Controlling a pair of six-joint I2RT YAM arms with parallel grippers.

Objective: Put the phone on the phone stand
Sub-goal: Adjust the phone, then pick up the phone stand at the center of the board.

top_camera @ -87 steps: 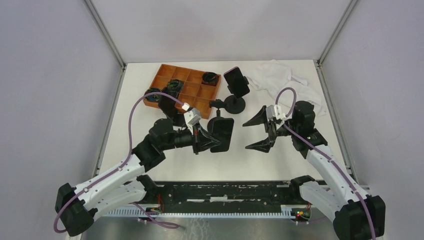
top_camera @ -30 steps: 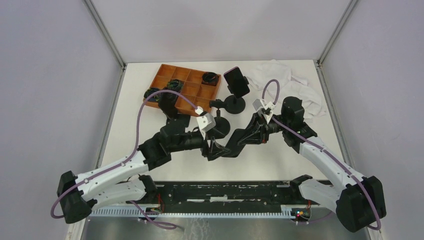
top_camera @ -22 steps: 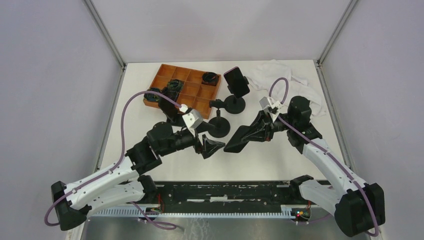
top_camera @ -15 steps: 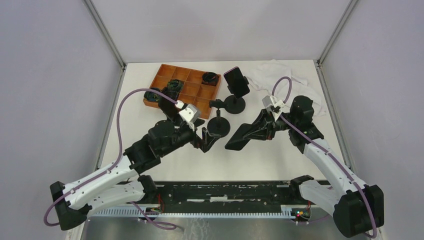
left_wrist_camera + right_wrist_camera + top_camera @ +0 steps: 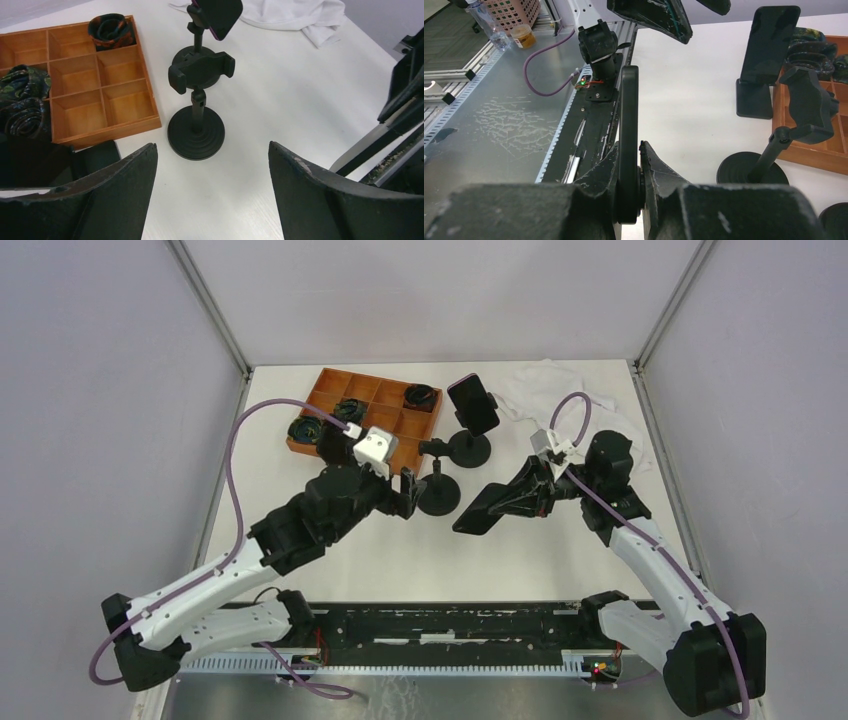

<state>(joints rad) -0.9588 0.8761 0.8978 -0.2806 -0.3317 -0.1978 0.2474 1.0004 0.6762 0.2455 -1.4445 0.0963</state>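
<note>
A black phone (image 5: 474,513) hangs above the table, seen edge-on in the right wrist view (image 5: 628,100). My right gripper (image 5: 503,502) (image 5: 630,146) is shut on it, one finger on each flat face. The empty black phone stand (image 5: 438,490) (image 5: 196,131) stands just left of the phone, its clamp (image 5: 201,71) (image 5: 809,107) holding nothing. My left gripper (image 5: 409,492) (image 5: 211,146) is open and empty, well above the table just in front of the stand's base.
A second stand (image 5: 470,446) behind holds a purple-edged phone (image 5: 472,402) (image 5: 215,12). An orange compartment tray (image 5: 372,390) (image 5: 75,85) with rolled dark items sits far left. White cloth (image 5: 560,390) lies far right. A black upright slab (image 5: 769,45) stands by the tray.
The left gripper held the phone, passed it to the right gripper, then let go, opened and drew back left. The right gripper closed on the phone and carried it slightly right.
</note>
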